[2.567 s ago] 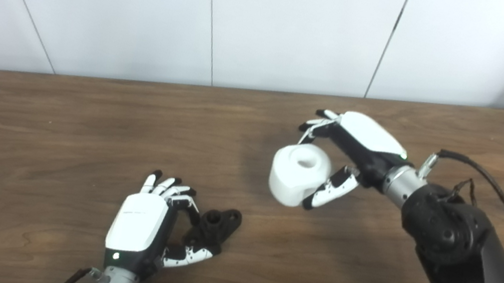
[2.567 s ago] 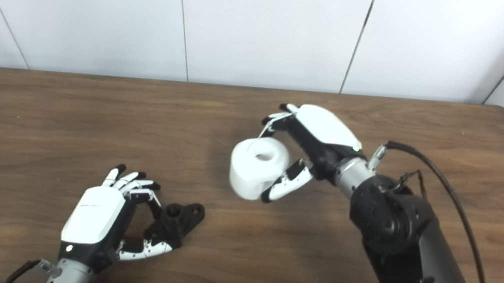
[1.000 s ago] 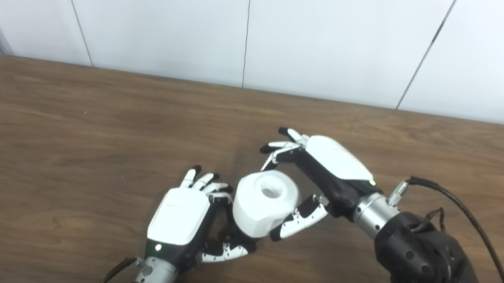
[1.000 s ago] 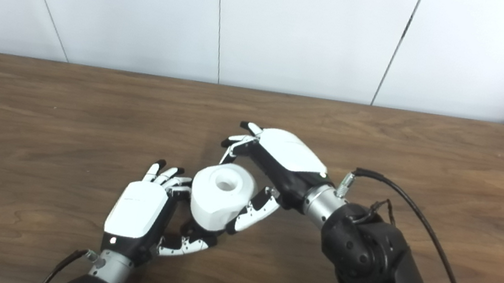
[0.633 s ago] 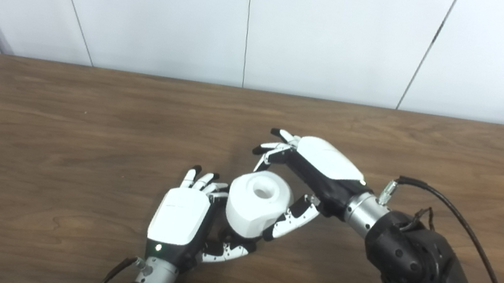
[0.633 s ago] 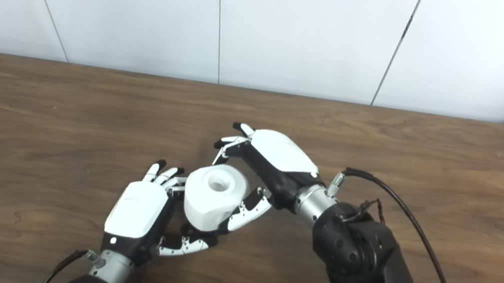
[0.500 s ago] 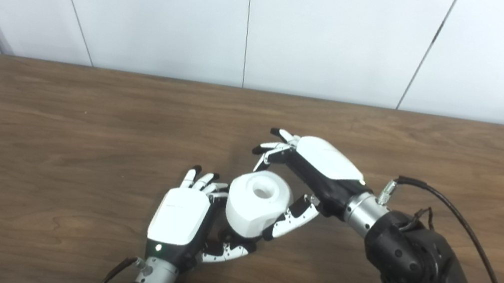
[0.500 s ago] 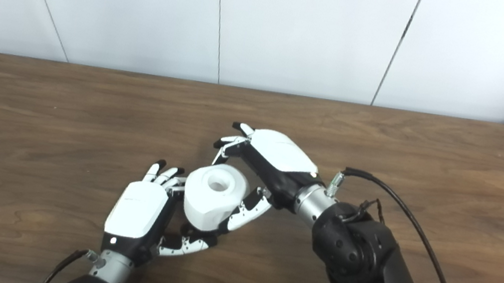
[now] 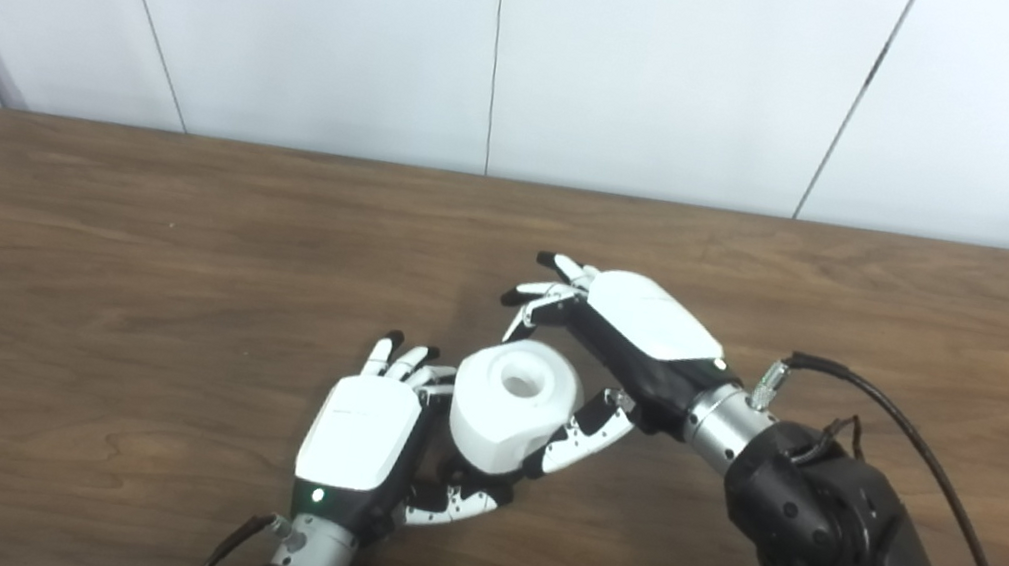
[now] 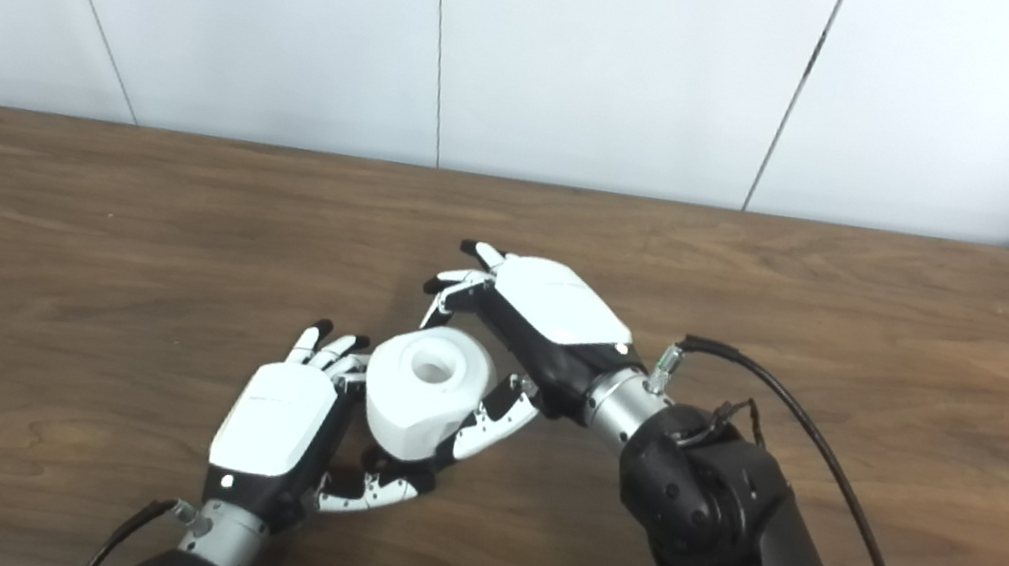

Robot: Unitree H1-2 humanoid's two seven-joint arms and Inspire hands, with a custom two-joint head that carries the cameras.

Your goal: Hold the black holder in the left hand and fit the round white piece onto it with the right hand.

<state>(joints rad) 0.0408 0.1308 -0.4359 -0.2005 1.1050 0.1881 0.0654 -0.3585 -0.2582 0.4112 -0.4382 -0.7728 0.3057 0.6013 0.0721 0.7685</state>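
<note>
Gripping round white piece (image 9: 510, 409), right hand (image 9: 631, 344); left hand (image 9: 364, 433) clasps black holder (image 9: 462, 472).

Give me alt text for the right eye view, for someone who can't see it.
Right hand holds a round white piece with a hole in its top directly over the left hand, whose fingers curl around a mostly hidden black holder. Both arms enter from the bottom edge over a brown wooden table, white wall panels behind.

your right hand (image 9: 627, 343) has carried the round white piece (image 9: 510, 408) leftward, down against your left hand (image 9: 363, 438); camera view shifted.
</note>
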